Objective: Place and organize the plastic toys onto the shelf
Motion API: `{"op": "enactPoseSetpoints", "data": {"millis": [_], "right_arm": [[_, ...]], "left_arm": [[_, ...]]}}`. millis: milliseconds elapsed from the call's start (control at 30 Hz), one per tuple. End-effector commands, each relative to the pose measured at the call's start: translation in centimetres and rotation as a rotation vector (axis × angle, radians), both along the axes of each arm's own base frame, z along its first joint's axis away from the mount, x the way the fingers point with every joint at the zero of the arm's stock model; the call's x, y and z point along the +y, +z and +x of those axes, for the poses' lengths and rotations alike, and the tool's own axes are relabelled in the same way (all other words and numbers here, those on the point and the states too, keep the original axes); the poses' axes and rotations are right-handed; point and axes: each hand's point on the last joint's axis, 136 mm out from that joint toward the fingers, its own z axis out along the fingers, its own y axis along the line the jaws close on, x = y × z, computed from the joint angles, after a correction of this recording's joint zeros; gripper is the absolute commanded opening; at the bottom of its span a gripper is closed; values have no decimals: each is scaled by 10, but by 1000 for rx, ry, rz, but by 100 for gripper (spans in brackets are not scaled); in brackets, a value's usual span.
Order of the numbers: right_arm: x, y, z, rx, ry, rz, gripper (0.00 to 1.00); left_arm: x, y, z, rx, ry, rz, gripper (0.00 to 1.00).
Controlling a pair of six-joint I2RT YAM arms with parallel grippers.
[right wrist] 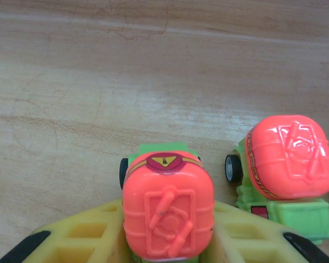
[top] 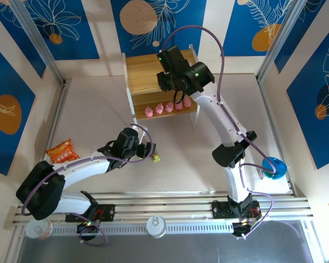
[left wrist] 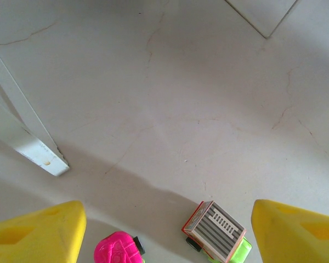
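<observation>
plastic toys are standing as a row of pink figurines along the front board of the shelf. right gripper is clamping an orange-topped car that is resting on a wooden shelf board, just beside a second orange-topped car. left gripper is hanging over the table with fingers wide apart, near a magenta-topped car and a grey-topped car, close to a white shelf leg.
</observation>
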Motion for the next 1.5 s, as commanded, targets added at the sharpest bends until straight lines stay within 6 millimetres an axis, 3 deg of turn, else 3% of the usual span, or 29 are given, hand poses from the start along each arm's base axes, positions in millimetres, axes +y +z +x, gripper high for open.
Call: {"op": "enactPoseSetpoints", "data": {"millis": [0,333,633,1200,1467], "right_arm": [[3,-1,3,5,22,6,36],[4,2,0,2,30,10,41],[-2,23,-6,-43,27,20,43],[-14,62,-47,-132,33,10,46],[-7,40,-81,-101,53,3,45]], "left_arm": [[-10,11,0,-23,-31,-32,79],[-10,10,0,-21,-32,-31,79],[-10,10,0,-20,-31,-28,79],[-5,11,2,-32,-12,-11,79],[6,11,5,-48,36,21,79]]}}
